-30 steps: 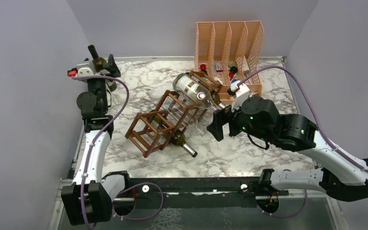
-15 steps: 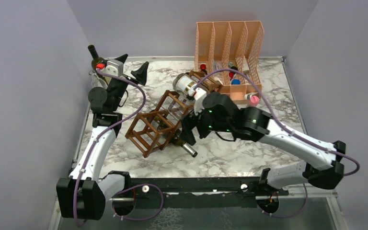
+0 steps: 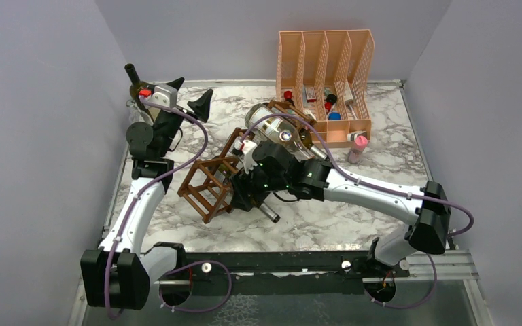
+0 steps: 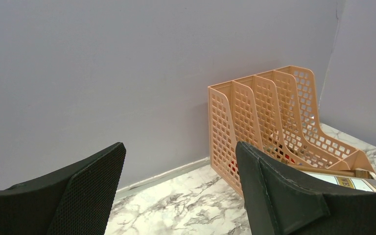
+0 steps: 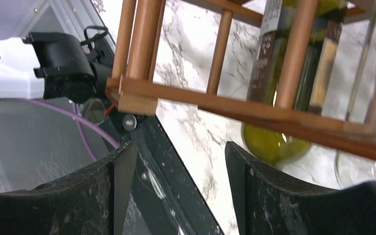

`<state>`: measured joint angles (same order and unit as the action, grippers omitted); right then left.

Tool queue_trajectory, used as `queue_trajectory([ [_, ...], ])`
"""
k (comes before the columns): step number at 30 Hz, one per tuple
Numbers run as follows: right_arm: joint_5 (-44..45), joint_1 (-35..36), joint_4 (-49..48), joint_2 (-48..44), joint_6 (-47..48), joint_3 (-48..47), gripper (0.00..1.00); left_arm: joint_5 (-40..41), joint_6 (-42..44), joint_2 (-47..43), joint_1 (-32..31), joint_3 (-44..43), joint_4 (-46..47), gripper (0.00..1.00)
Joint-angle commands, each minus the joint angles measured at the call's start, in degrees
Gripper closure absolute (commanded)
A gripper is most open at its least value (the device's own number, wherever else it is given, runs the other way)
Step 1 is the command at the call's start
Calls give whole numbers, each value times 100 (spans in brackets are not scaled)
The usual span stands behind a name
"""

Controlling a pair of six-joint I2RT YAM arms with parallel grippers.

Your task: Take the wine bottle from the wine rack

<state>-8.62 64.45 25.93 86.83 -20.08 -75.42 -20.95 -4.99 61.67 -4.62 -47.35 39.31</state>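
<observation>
The green wine bottle (image 3: pixel 266 212) is lying in a lower cell of the wine rack (image 3: pixel 207 182), mid-desk, with its neck poking towards the near edge. I'm holding the right gripper (image 5: pixel 178 152) spread over the rack. Next, I judge, I'm closing on that neck, with rack sticks crowding it. The left gripper (image 3: pixel 190 95) is hanging spread near the far-left corner, and the peach file organiser (image 3: pixel 326 54) is standing along the far edge.

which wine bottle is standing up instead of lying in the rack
The dark-necked bottle in the far left corner: it stands upright, while the others lie on their sides in the wine rack.
</observation>
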Motion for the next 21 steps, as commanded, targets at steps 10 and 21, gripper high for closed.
queue_trajectory([
  [10, -501, 28, -1213, 1074, 138, -667, 32, -175, -56, 47, 81, -151, 72, 12],
  [21, -661, 32, -1282, 1908, 203, -1481, 32, -166, -106, 58, 266, -143, 89, 12],
])
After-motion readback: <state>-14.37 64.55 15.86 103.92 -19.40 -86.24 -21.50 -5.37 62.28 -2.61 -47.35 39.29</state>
